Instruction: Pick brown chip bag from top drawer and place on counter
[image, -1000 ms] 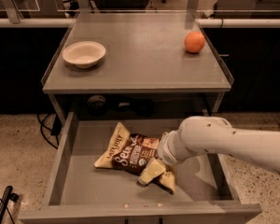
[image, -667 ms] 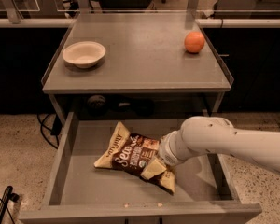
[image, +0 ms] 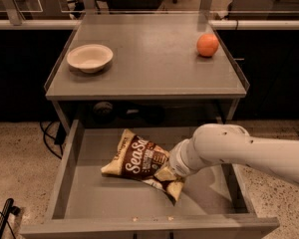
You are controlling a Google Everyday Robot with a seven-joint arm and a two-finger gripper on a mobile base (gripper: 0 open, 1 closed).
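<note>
The brown chip bag (image: 137, 159) lies in the open top drawer (image: 79, 198), dark brown with white script and cream edges, tilted with its right end toward my arm. My gripper (image: 172, 172) is at the bag's right end, low in the drawer, mostly hidden behind my white wrist (image: 209, 151), which reaches in from the right. The grey counter (image: 149, 59) is above the drawer.
A white bowl (image: 89, 57) sits on the counter's left side and an orange (image: 208, 45) on its right. The drawer's side walls and front lip (image: 149, 226) enclose the bag. Speckled floor lies on both sides, with a black cable at left.
</note>
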